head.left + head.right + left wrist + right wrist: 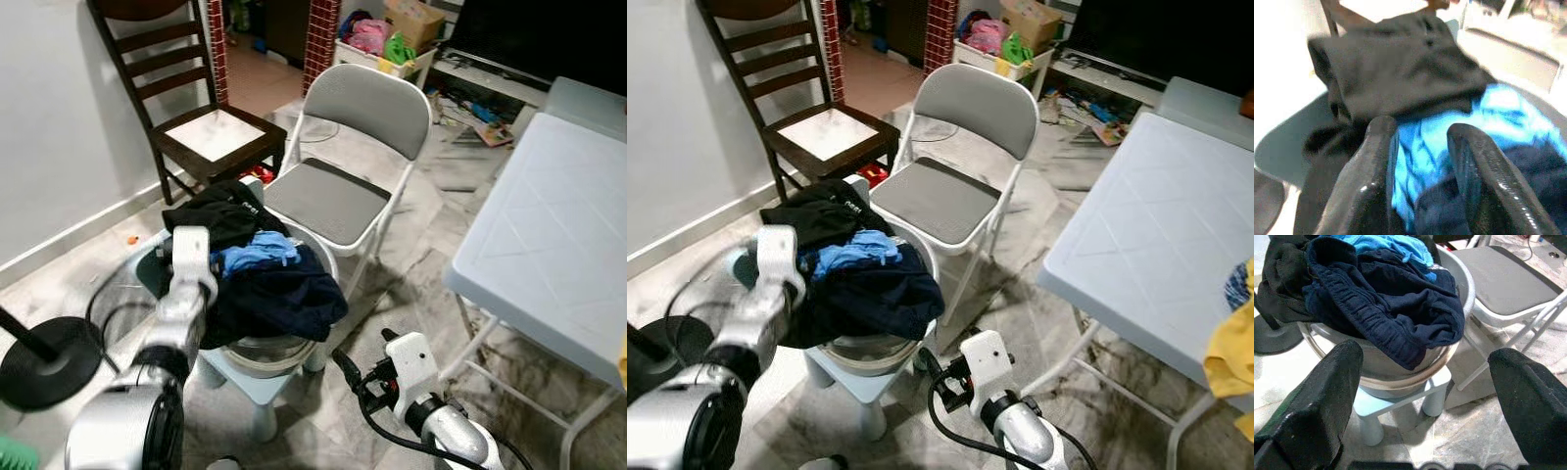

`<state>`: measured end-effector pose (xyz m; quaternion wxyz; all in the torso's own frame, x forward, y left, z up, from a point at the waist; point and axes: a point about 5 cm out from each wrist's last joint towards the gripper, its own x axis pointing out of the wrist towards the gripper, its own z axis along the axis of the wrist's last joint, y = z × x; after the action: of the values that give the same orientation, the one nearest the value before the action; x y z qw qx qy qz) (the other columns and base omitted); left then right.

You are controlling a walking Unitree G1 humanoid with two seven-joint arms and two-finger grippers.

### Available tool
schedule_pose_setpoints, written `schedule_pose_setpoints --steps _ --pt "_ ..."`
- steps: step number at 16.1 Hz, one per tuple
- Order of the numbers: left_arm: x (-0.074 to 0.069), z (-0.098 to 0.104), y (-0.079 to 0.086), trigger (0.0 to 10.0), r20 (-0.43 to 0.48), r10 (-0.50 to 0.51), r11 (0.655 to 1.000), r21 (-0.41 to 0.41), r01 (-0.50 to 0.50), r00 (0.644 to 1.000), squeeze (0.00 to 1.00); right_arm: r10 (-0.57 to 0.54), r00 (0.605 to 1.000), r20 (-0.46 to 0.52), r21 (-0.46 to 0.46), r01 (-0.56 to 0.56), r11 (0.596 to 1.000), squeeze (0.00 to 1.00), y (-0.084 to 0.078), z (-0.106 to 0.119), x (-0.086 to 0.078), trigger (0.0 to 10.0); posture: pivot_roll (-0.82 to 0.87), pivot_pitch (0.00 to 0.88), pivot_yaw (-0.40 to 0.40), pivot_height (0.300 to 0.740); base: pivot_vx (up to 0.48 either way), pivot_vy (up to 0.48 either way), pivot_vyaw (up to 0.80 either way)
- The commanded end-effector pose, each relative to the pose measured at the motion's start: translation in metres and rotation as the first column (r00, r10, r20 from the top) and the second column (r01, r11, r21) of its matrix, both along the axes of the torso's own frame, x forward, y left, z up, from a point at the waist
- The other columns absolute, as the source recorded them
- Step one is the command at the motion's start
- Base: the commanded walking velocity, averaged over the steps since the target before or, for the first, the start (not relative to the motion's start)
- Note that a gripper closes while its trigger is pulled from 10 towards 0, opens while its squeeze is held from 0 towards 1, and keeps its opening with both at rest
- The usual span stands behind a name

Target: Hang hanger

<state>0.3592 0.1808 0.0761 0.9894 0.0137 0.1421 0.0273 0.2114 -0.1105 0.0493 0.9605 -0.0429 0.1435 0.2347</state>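
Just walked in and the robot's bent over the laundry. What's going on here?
The robot stands over a metal basin heaped with clothes on a small stool. Its left gripper is held above the pile, fingers open over a blue garment. The right gripper is open, beside the basin, holding nothing. I can't make out a hanger.

grey folding chair [343, 186], wooden chair [196, 117], white table [549, 245]

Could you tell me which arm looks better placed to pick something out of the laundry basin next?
Probably the left. The left gripper is over the clothes pile in the basin, fingers open at the blue garment. The right gripper is open, beside the stool.
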Motion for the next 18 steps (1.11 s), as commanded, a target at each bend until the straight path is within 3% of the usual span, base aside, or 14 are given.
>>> schedule_pose_setpoints --steps 1,4,6,7,8,9,10,11,14,18 --pt "0.004 0.005 -0.005 0.0 0.011 0.011 1.000 -0.026 -0.011 1.000 0.00 0.003 1.000 -0.018 -0.018 -0.003 1.000 0.00 -0.002 -0.003 0.000 10.0 0.05 0.075 -0.120 0.740 0.000 0.000 0.00" --pt "0.004 0.006 -0.001 0.0 0.004 0.056 0.997 -0.062 -0.055 0.998 0.00 0.022 1.000 -0.018 -0.021 -0.022 1.000 0.00 0.002 -0.003 0.000 10.0 0.05 0.083 -0.118 0.740 0.000 0.000 0.00" --pt "0.002 0.000 0.005 0.0 -0.057 0.099 0.992 -0.069 -0.102 0.993 0.00 0.018 1.000 -0.017 -0.027 -0.018 0.999 0.00 0.001 -0.004 0.000 10.0 0.05 0.081 -0.113 0.740 0.000 0.000 0.00" --pt "0.000 -0.003 0.001 4.0 -0.067 0.070 0.994 -0.078 -0.076 0.995 0.00 0.015 1.000 -0.018 -0.029 -0.015 0.999 0.00 0.001 -0.005 0.000 10.0 0.05 0.080 -0.112 0.740 0.000 0.000 0.00" --pt "0.001 -0.001 -0.010 10.0 -0.013 -0.022 0.999 -0.042 0.022 1.000 0.53 0.011 1.000 -0.020 -0.035 -0.011 0.999 0.00 0.000 -0.006 -0.001 10.0 0.05 0.080 -0.109 0.740 0.000 0.000 0.00" --pt "0.001 0.002 -0.018 10.0 0.030 -0.076 0.997 -0.030 0.077 0.997 1.00 0.008 1.000 -0.021 -0.039 -0.009 0.999 0.00 0.000 -0.006 -0.001 10.0 0.05 0.081 -0.108 0.740 0.000 0.000 0.00" --pt "0.001 0.003 -0.021 10.0 0.044 -0.096 0.995 -0.028 0.097 0.994 1.00 0.008 1.000 -0.021 -0.040 -0.009 0.999 0.00 0.000 -0.006 -0.002 10.0 0.05 0.081 -0.108 0.740 0.000 0.000 0.00" --pt "-0.006 0.002 -0.037 10.0 0.123 -0.171 0.984 0.066 0.164 0.977 1.00 0.003 1.000 -0.022 -0.036 -0.004 0.999 0.00 0.001 -0.006 -0.003 10.0 0.05 0.084 -0.108 0.740 0.000 0.000 0.00" --pt "-0.022 -0.021 -0.045 10.0 0.046 -0.228 0.970 0.094 0.223 0.973 1.00 0.018 1.000 -0.018 -0.049 -0.019 0.999 0.00 0.003 -0.007 -0.002 10.0 0.05 0.086 -0.112 0.740 0.000 0.000 0.00" --pt "-0.022 -0.023 -0.037 10.0 0.017 -0.170 0.982 0.088 0.168 0.985 1.00 0.026 0.999 -0.019 -0.062 -0.027 0.998 0.00 0.003 -0.007 -0.003 10.0 0.05 0.091 -0.114 0.740 0.000 0.000 0.00"
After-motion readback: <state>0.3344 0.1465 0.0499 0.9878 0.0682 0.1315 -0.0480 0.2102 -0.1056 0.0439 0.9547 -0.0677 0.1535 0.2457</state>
